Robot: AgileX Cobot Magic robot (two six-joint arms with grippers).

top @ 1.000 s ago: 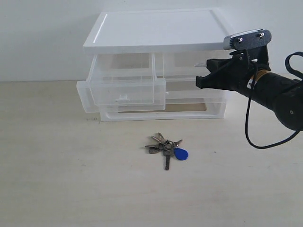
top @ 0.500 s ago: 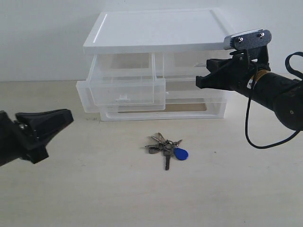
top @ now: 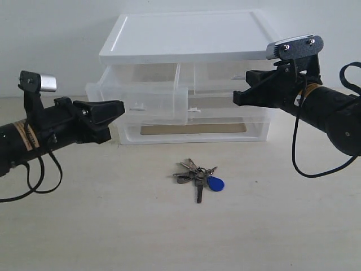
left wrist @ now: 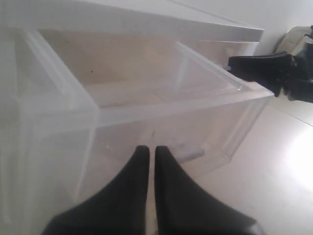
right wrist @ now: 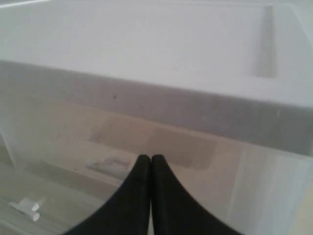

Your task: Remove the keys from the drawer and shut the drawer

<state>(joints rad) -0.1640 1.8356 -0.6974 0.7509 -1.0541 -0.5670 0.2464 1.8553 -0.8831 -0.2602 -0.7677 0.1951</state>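
**Desk:** Where are the keys?

**Operator:** I see the keys [top: 197,176] lying on the table [top: 84,226], out in front of the organizer [top: 186,34] and well apart from both arms. The blue fob [top: 215,184] sits at their right side.

**Desk:** And the drawer?

**Operator:** The drawer [top: 155,103] is the top left one, and it sticks out from the organizer, partly open.

**Desk:** Your grippers?

**Operator:** My left gripper [top: 120,107] has its jaws pressed together and holds nothing. Its tip is right at the drawer's front, near the left corner, but I cannot tell if it touches. My right gripper [top: 237,99] is closed too and empty, hanging before the organizer's right half.
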